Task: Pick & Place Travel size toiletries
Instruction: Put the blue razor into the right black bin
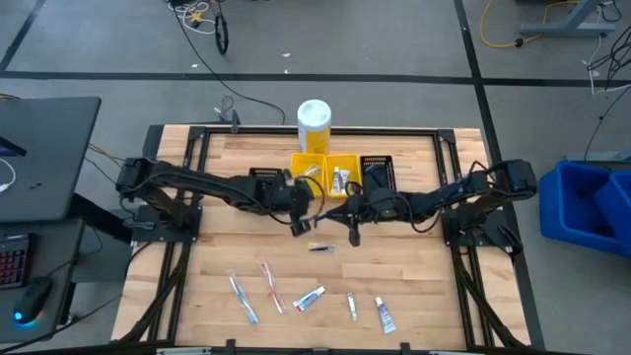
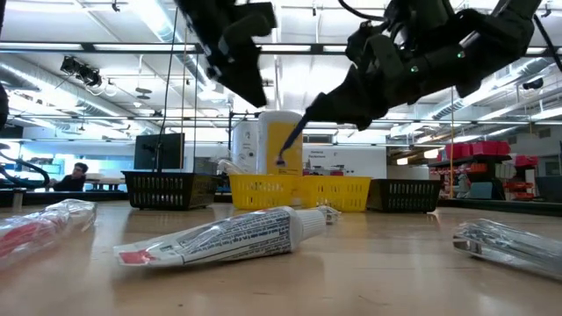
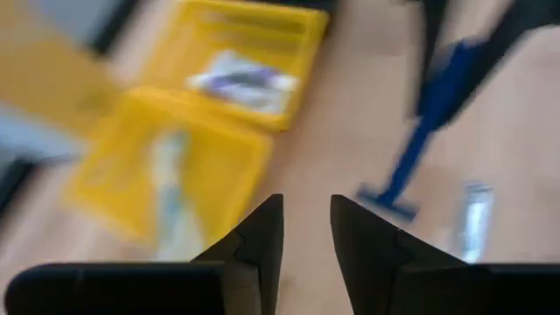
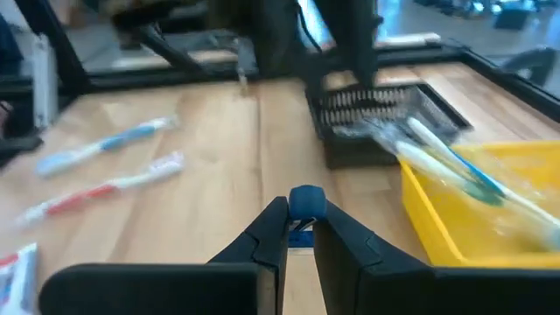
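My right gripper (image 1: 352, 219) hangs over the table's middle, just near of the bins, shut on a slim blue razor (image 2: 291, 140). My left gripper (image 1: 299, 225) hovers beside it to the left, open with a narrow gap (image 3: 306, 223) and touching nothing. Toothbrushes (image 1: 242, 297) (image 1: 269, 286) and small tubes (image 1: 309, 298) (image 1: 385, 316) lie flat along the near side. A small dark wrapped piece (image 1: 321, 248) lies just near of the grippers. The two yellow bins (image 1: 325, 173) hold a toothbrush (image 4: 455, 171) and a tube (image 3: 245, 80). My right gripper pinches the blue razor by the upper end of its handle (image 4: 306, 203) between the two fingers, coming from above and slanting down. The razor is lifted clear and hangs tilted below the fingers, its head (image 3: 385, 201) lowest.
A black bin (image 1: 378, 173) stands right of the yellow ones, and another black bin (image 2: 171, 189) shows in the low view. A tall white-and-yellow container (image 1: 314, 123) stands at the far edge. Mostly bare wood lies between the grippers and the near row of items.
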Robot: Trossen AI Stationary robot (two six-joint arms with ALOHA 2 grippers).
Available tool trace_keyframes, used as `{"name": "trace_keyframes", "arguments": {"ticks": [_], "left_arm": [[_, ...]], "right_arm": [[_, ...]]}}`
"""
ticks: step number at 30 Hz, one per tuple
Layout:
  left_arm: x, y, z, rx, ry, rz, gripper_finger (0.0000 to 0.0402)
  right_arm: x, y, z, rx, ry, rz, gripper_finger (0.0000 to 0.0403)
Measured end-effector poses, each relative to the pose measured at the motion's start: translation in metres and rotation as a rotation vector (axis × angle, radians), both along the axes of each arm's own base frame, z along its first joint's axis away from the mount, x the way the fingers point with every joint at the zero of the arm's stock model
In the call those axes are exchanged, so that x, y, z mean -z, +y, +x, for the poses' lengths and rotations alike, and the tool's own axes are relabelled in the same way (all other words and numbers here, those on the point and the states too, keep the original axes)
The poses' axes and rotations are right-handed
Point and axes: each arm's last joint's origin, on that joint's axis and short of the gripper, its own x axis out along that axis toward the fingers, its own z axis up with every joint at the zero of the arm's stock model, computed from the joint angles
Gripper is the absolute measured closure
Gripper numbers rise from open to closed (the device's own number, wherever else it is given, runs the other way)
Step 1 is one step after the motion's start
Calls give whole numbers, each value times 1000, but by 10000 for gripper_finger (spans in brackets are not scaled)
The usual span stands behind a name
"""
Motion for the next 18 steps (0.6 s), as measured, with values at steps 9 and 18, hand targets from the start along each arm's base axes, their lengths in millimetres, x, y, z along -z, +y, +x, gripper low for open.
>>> {"name": "trace_keyframes", "arguments": {"ticks": [9, 18], "left_arm": [[-43, 7, -66, -70, 46, 56, 301], [-22, 13, -134, -77, -200, 15, 301]], "right_arm": [[-46, -7, -44, 192, 86, -76, 354], [-36, -32, -91, 758, 184, -132, 354]]}}
